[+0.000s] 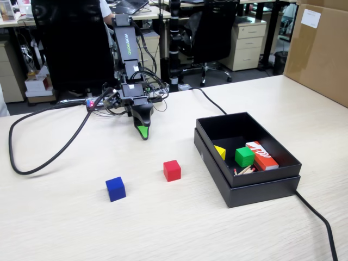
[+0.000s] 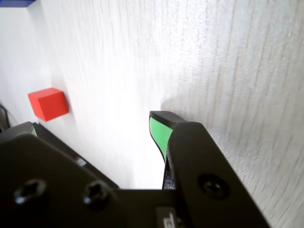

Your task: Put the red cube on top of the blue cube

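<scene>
Gripper (image 1: 143, 132) hangs nose-down just above the table (image 1: 163, 228), toward the far edge, well apart from both cubes. In the wrist view the two green-padded jaws stand clearly apart with bare tabletop between them, nothing held; gripper (image 2: 92, 126) reads as wide. Red cube (image 1: 172, 170) sits flat on the table near its middle, on the near side of the gripper and slightly right in the fixed view; in the wrist view the red cube (image 2: 48, 103) lies at the left, ahead of the left-hand jaw. Blue cube (image 1: 115, 188) sits on the table left of the red one and nearer the front edge, the two apart, not touching. Black box (image 1: 247, 187) stands open toward the right edge, holding a green cube (image 1: 244, 156), a yellow piece (image 1: 219, 151) and a red-orange box (image 1: 261, 155).
</scene>
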Controlling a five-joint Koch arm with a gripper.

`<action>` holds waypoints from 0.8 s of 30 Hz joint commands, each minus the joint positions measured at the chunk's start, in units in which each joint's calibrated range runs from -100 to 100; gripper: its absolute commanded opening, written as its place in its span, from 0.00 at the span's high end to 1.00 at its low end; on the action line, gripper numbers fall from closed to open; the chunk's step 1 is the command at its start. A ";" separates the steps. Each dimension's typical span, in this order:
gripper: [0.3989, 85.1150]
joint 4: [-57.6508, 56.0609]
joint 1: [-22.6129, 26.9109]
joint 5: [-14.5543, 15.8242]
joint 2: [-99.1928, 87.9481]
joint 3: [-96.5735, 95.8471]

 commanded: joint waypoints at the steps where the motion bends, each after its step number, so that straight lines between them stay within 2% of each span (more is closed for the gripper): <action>1: 0.49 -7.17 0.20 0.15 -0.42 9.94; 2: 0.50 -9.16 0.39 0.34 -0.07 12.75; 5: 0.51 -24.45 1.66 1.66 3.48 27.53; 11: 0.51 -31.36 2.49 2.34 14.27 42.76; 16: 0.51 -47.69 3.13 2.93 32.74 62.88; 24: 0.51 -50.11 3.13 2.98 47.78 75.85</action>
